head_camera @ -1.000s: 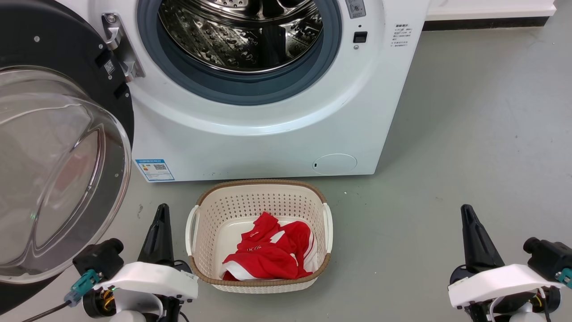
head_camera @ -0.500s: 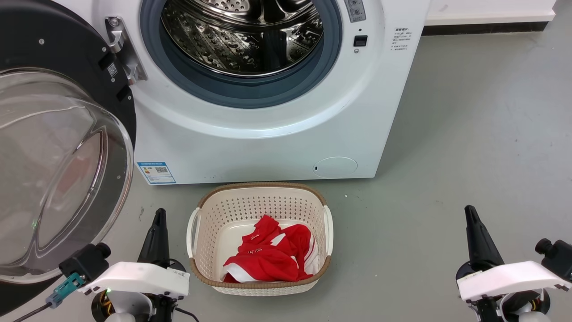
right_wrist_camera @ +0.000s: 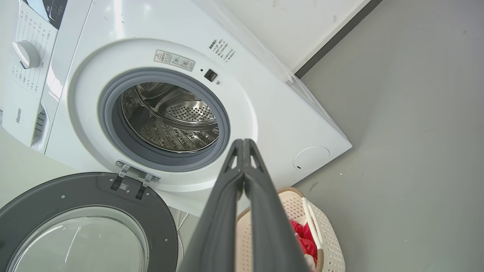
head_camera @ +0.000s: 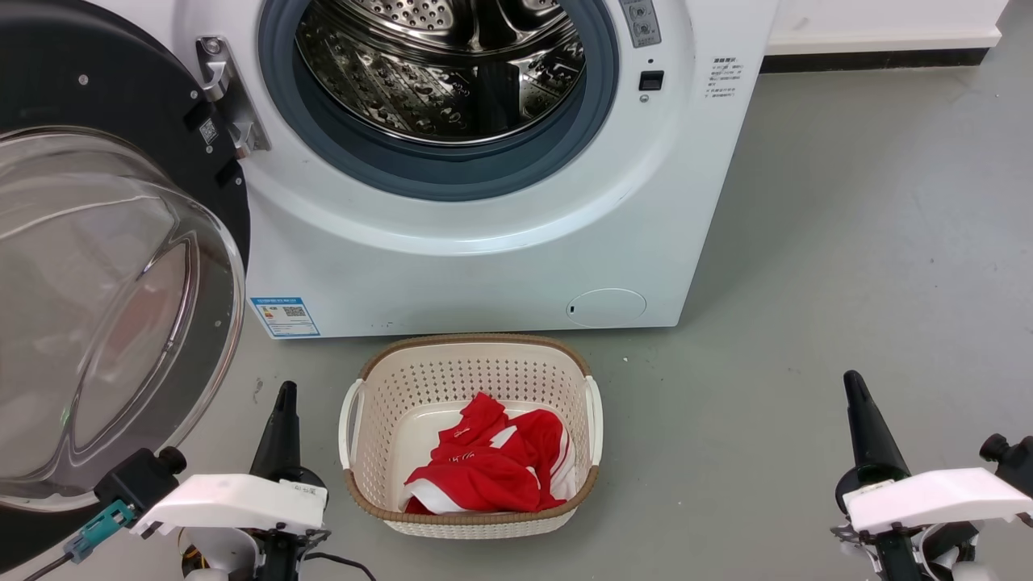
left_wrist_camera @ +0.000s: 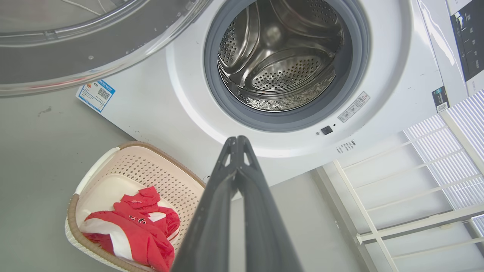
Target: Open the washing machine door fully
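The white washing machine [head_camera: 452,266] fills the top of the head view, its steel drum [head_camera: 440,64] exposed. Its door [head_camera: 105,307], a black rim around a clear glass bowl, stands swung wide to the left on its hinge [head_camera: 230,101]. The door also shows at the top left of the left wrist view [left_wrist_camera: 75,41] and the lower left of the right wrist view [right_wrist_camera: 83,223]. My left gripper [head_camera: 284,395] is shut and empty near the floor, right of the door's lower edge. My right gripper [head_camera: 852,383] is shut and empty at the lower right, far from the machine.
A cream laundry basket [head_camera: 355,411] holding red-and-white clothing [head_camera: 484,464] sits on the grey floor in front of the machine, between my grippers. A white wall with a dark skirting [head_camera: 871,58] runs behind at the right. White window bars [left_wrist_camera: 408,189] show in the left wrist view.
The head camera has shifted, so the machine and basket sit slightly lower in view. Both grippers are still in nearly the same places. The door stays open.
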### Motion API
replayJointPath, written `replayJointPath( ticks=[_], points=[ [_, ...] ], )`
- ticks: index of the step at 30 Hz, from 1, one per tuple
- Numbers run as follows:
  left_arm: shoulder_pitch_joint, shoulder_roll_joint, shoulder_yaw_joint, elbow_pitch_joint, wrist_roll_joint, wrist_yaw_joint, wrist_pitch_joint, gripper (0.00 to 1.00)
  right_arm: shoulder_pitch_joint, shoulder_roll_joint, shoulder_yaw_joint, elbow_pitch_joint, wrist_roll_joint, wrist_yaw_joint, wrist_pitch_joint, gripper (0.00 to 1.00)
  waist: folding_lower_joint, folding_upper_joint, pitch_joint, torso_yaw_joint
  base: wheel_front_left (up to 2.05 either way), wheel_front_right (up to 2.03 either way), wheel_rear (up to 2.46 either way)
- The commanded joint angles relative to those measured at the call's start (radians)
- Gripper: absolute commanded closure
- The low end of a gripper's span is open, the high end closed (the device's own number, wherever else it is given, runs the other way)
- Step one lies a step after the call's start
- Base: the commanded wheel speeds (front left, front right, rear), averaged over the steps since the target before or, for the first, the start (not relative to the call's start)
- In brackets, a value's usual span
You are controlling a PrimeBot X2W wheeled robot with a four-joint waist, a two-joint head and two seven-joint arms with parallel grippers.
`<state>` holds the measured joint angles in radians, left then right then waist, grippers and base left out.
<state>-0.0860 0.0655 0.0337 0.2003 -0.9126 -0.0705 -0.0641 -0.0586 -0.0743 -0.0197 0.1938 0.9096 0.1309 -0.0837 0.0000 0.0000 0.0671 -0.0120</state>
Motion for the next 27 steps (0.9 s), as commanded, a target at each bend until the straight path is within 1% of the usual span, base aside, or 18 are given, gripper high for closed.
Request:
replayJointPath(
  ticks=[1, 10, 11, 27],
  points=[
    [-0.02, 0.001, 0.005, -0.006, -0.032, -0.007, 0.007, 1.0, -0.023, -0.008, -0.003, -0.006, 0.037, 0.0, 0.007, 1.0, 0.0, 0.0, -0.001, 0.0, 0.0, 0.0, 0.0],
    [-0.022, -0.001, 0.018, 0.002, -0.137, -0.016, 0.035, 1.0, -0.029, -0.009, -0.01, 0.003, 0.147, 0.0, 0.031, 1.0, 0.0, 0.0, -0.009, 0.002, 0.0, 0.0, 0.0],
    [-0.023, -0.002, 0.022, 0.004, -0.17, -0.02, 0.043, 1.0, -0.031, -0.009, -0.013, 0.005, 0.182, 0.0, 0.039, 1.0, 0.0, 0.0, -0.011, 0.002, 0.0, 0.0, 0.0],
    [-0.025, -0.006, 0.04, 0.017, -0.331, -0.032, 0.085, 1.0, -0.037, -0.009, -0.025, 0.018, 0.351, 0.0, 0.077, 1.0, 0.0, 0.0, -0.024, 0.005, 0.0, 0.0, 0.0]
  ],
)
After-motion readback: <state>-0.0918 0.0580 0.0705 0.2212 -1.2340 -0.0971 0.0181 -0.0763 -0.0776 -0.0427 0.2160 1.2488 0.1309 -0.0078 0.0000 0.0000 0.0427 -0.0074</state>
